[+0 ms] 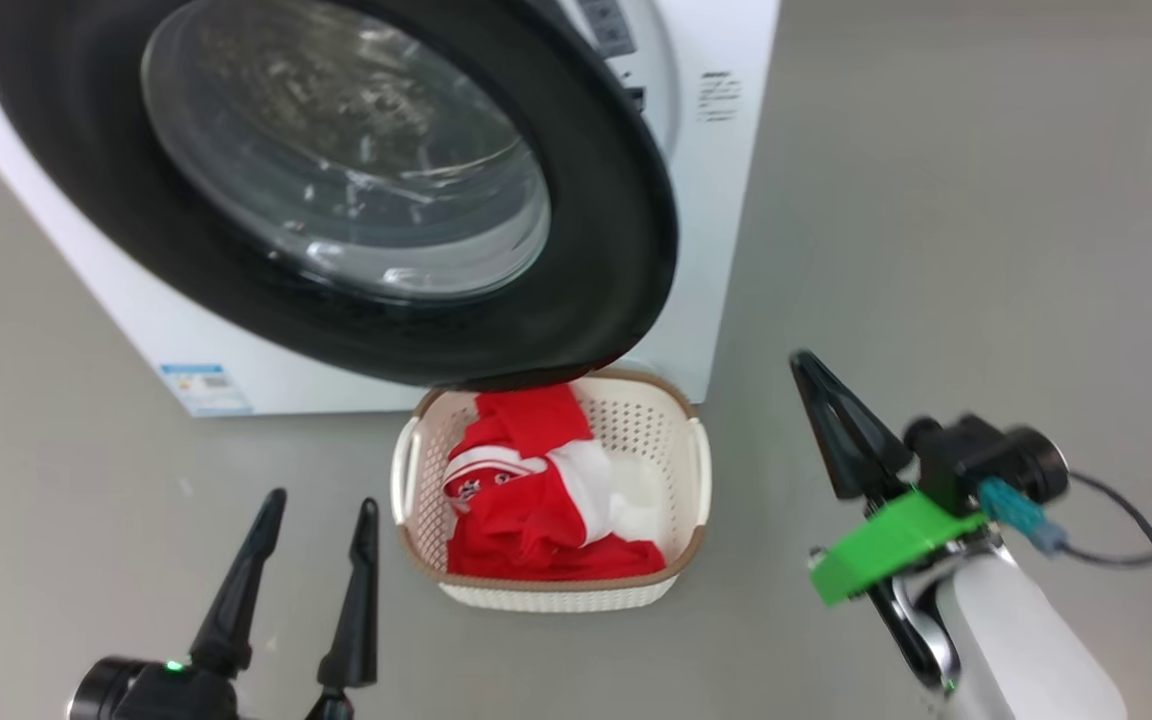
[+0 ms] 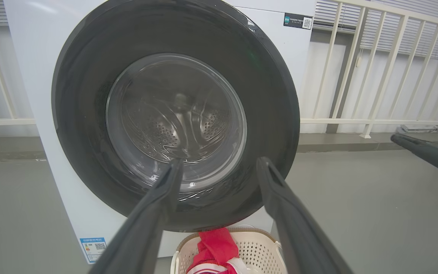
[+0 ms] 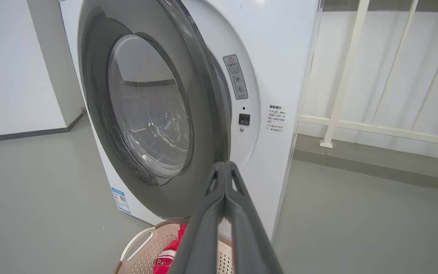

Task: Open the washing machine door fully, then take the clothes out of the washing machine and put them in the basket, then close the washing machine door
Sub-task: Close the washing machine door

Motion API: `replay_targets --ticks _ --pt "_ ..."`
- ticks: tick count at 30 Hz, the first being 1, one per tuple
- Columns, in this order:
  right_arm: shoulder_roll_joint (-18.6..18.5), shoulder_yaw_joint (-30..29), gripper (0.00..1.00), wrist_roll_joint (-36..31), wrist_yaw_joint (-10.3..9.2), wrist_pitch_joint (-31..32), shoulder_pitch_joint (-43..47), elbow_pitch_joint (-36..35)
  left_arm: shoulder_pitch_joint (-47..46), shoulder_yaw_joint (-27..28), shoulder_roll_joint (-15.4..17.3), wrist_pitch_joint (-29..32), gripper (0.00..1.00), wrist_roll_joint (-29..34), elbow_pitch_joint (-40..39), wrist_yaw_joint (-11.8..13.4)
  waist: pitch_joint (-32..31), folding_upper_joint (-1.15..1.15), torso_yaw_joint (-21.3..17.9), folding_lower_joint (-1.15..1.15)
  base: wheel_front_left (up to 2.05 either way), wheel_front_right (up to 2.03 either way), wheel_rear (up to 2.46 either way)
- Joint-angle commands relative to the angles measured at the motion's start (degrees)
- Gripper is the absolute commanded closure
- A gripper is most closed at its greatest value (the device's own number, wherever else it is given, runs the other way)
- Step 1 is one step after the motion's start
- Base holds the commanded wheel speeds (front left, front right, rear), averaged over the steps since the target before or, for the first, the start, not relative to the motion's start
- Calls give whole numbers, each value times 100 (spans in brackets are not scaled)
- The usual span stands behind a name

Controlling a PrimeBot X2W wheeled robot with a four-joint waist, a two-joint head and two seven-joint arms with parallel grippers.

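R wrist: door (image 3: 148, 108) ajar off washer (image 3: 280, 57).

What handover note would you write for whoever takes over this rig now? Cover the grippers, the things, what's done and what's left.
Grippers: left gripper open and empty; right gripper shut and empty.
Things: red clothes lie in the basket on the floor before the washing machine. The washing machine door stands ajar.
Done: clothes unloaded.
Left: push the door shut.
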Motion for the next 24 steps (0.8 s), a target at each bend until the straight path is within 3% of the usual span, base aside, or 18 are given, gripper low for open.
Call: replay_targets --ticks 1,14,24 --pt "10 208 100 121 35 -36 -324 -12 -255 131 -1 -45 0 52 -130 -38 209 0 245 0 0 0 0" --pt "10 556 100 61 35 -30 -1686 906 -560 21 -62 -45 0 69 -140 -94 848 0 1027 0 0 0 0" --pt "10 282 100 -186 35 -32 -2482 1319 -810 -77 -90 -45 0 15 -162 -116 1334 0 1358 0 0 0 0"
